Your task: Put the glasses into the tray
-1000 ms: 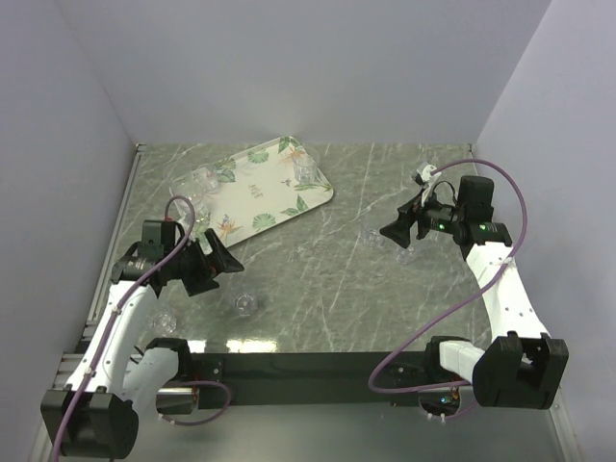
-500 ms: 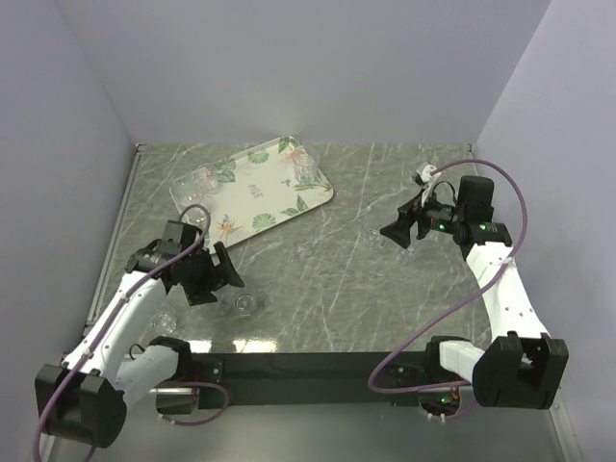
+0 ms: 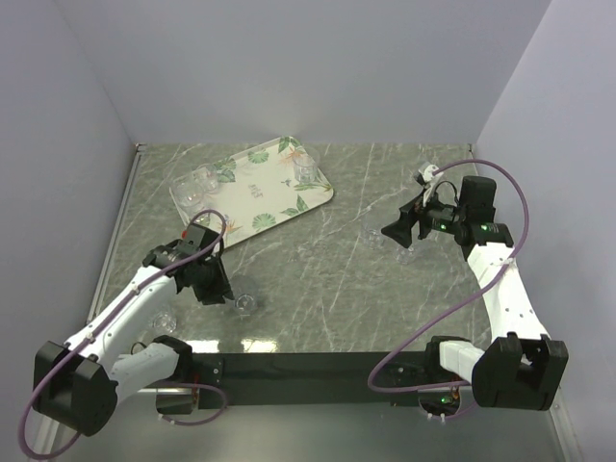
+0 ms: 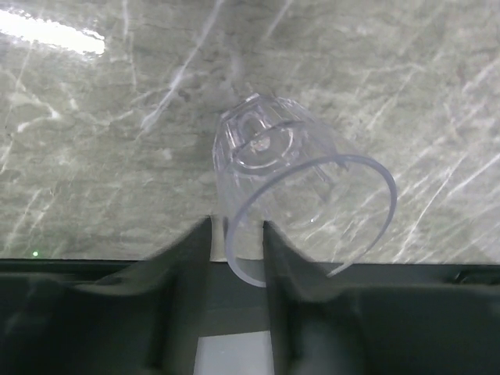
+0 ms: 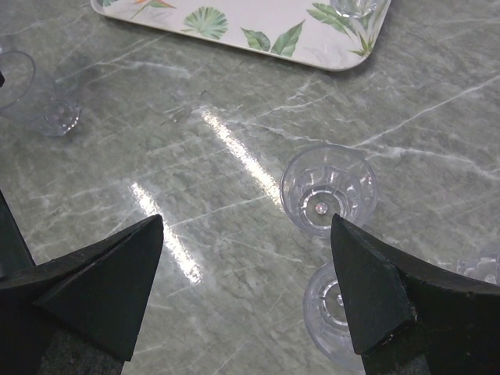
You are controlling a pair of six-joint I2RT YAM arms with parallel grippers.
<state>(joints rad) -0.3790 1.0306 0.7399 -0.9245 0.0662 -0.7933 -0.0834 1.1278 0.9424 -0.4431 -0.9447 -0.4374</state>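
A clear glass (image 4: 281,168) (image 3: 244,303) stands on the marble table near the front left. My left gripper (image 4: 237,230) (image 3: 229,294) straddles its near wall, one finger inside the rim and one outside. The jaws stand narrow, and a slit shows between the left finger and the wall. My right gripper (image 5: 246,226) (image 3: 393,233) hangs wide open above the table with nothing in it. Two glasses (image 5: 328,190) (image 5: 336,312) stand just below its right finger. The leaf-printed tray (image 3: 255,192) (image 5: 258,27) lies at the back left, with glasses (image 3: 200,183) at its left end and one (image 3: 306,171) at its right.
Another glass (image 3: 164,320) stands beside the left arm near the front-left edge. One more glass (image 5: 484,266) shows at the right edge of the right wrist view. White walls enclose the table on three sides. A black rail (image 3: 318,366) runs along the front.
My left arm swung down and right to the front-left glass, and its jaws narrowed from wide open around the glass wall. The right arm has not moved.
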